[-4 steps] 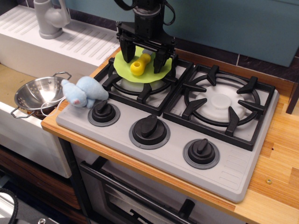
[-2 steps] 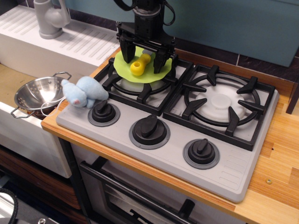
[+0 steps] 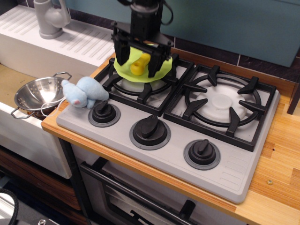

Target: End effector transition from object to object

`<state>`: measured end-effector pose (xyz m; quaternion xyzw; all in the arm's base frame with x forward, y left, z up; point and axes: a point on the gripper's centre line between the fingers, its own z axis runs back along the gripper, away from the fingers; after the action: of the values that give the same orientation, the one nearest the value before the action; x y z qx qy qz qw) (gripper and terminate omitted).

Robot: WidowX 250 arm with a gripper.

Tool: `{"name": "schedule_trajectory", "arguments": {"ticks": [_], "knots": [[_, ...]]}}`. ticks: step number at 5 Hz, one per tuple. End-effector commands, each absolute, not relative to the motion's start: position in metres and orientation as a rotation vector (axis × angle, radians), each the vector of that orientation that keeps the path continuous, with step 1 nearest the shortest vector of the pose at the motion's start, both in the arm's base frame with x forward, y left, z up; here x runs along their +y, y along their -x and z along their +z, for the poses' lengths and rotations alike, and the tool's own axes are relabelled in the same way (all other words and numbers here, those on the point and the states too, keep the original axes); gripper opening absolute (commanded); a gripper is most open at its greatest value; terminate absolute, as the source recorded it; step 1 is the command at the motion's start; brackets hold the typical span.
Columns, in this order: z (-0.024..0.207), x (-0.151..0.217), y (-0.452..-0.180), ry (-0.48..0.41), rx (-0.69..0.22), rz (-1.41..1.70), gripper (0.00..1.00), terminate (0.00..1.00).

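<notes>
My black gripper (image 3: pixel 138 61) hangs over the back-left burner with its two fingers spread wide, open and empty. Between and just below the fingers a yellow toy (image 3: pixel 139 65) lies on a lime-green plate (image 3: pixel 161 70) on the burner grate. The light-blue plush toy (image 3: pixel 84 92) sits on the stove's front-left corner, next to the left knob, well to the left of and nearer than the gripper.
A steel colander (image 3: pixel 37 96) sits left of the plush toy, off the stove edge. Three black knobs (image 3: pixel 150 131) line the grey stove front. The right burner grate (image 3: pixel 220 103) is bare. A grey faucet (image 3: pixel 50 18) stands at the back left.
The gripper has shifted a little to the left over the plate, still open. The yellow toy, plate and plush toy have not moved.
</notes>
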<state>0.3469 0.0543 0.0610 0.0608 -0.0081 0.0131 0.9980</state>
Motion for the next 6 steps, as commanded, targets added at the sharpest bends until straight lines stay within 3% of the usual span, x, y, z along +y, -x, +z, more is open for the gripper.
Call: {"name": "schedule_trajectory", "arguments": {"ticks": [1, 2, 4, 6], "knots": [[0.125, 0.057, -0.357, -0.165, -0.109, 0.014, 1.0, 0.0], [0.134, 0.072, -0.349, -0.177, -0.115, 0.012, 1.0, 0.0], [0.125, 0.106, -0.324, -0.182, -0.154, -0.009, 1.0, 0.0], [0.091, 0.131, -0.296, -0.165, -0.201, -0.01, 1.0, 0.0]]}}
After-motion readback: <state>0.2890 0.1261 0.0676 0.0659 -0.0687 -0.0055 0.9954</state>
